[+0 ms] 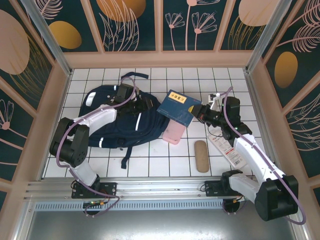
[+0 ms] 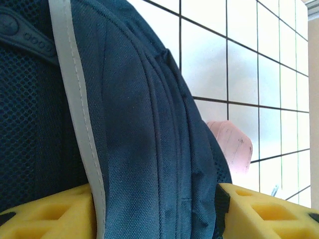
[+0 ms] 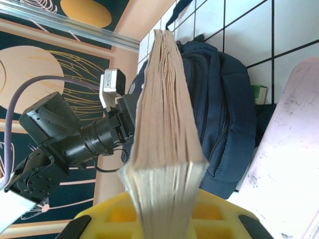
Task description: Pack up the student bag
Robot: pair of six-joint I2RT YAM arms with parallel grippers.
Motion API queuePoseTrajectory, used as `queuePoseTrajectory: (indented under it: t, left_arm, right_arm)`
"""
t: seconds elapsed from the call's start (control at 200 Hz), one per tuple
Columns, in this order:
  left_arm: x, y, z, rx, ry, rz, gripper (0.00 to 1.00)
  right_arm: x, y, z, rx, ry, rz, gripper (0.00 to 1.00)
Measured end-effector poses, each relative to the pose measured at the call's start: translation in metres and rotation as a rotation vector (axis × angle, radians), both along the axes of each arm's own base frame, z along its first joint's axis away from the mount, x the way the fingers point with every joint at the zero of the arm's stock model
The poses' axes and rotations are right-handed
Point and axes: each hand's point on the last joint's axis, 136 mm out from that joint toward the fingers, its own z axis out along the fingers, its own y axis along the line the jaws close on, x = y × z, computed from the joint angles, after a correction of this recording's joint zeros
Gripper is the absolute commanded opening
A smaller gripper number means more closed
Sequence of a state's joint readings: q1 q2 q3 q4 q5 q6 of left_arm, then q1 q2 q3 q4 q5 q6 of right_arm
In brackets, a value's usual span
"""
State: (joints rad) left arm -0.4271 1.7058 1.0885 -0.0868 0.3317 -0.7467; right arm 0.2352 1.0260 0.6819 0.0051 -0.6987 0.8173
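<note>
R gripper is clamped tight on the blue book, long axis approx. 10-to-4. The student bag lies at its 9 o'clock, just beside the book's far edge. L gripper straddles a bag fold, approx. half-open; firm pinch or not, cannot tell.

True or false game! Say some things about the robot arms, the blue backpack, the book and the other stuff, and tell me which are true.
1. The right gripper holds a book. True.
2. The book is inside the student bag. False: it is outside, held beside the bag.
3. A pink case lies beside the bag. True.
4. The brown case sits on top of the bag. False: it lies on the table, apart from the bag.
</note>
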Motion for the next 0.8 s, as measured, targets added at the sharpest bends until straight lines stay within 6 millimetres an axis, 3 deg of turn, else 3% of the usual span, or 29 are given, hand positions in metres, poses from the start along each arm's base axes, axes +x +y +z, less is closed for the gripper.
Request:
queuePoseTrajectory:
  t: [0.26, 0.576, 0.696, 0.801]
  left_arm:
    - [0.0, 0.008, -0.016, 0.069, 0.013, 0.003, 0.53]
    - [0.0, 0.019, -0.029, 0.168, 0.009, -0.016, 0.0]
    - [0.002, 0.02, -0.021, 0.208, -0.009, -0.041, 0.0]
    - [0.004, 0.022, 0.002, 0.238, -0.049, -0.065, 0.0]
  right_arm:
    - [0.0, 0.001, 0.001, 0.01, -0.004, 0.004, 0.0]
    - [0.0, -0.001, -0.004, 0.022, 0.01, -0.01, 0.0]
    - [0.001, -0.003, -0.003, 0.022, 0.007, -0.016, 0.0]
    - [0.003, -0.005, -0.003, 0.019, 0.004, -0.027, 0.0]
